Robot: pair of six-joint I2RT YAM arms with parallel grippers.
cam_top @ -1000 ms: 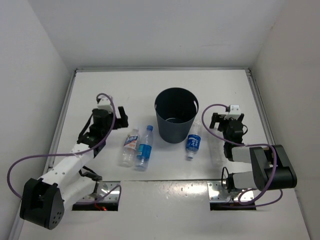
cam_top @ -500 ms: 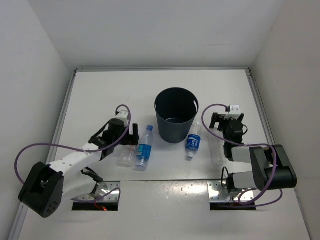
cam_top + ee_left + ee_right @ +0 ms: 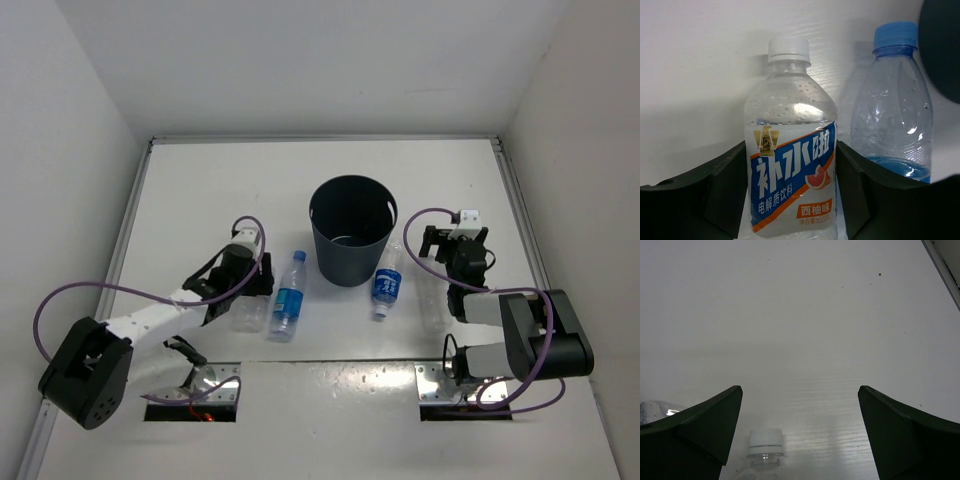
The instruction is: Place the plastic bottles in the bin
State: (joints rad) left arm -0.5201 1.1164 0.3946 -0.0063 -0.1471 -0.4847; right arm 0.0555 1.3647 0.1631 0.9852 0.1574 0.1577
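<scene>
A white-capped plastic bottle (image 3: 790,100) with a blue and orange label lies left of the bin (image 3: 352,235); only its clear base (image 3: 247,315) shows from above. My left gripper (image 3: 258,275) (image 3: 791,147) is closing on it, both fingers against the label. A blue-capped bottle (image 3: 287,297) (image 3: 895,100) lies just to its right. Another blue-labelled bottle (image 3: 387,282) rests against the bin's right foot. A clear white-capped bottle (image 3: 432,298) (image 3: 764,442) lies under my right gripper (image 3: 455,240) (image 3: 800,390), which is open above its cap.
The round dark grey bin stands upright mid-table; its edge (image 3: 942,50) shows in the left wrist view. White walls enclose the table on three sides, and a raised rail (image 3: 942,262) runs along its right edge.
My left arm swung right from open table onto the white-capped bottle, and its jaws began to close around it. The right arm and the other bottles stayed still.
</scene>
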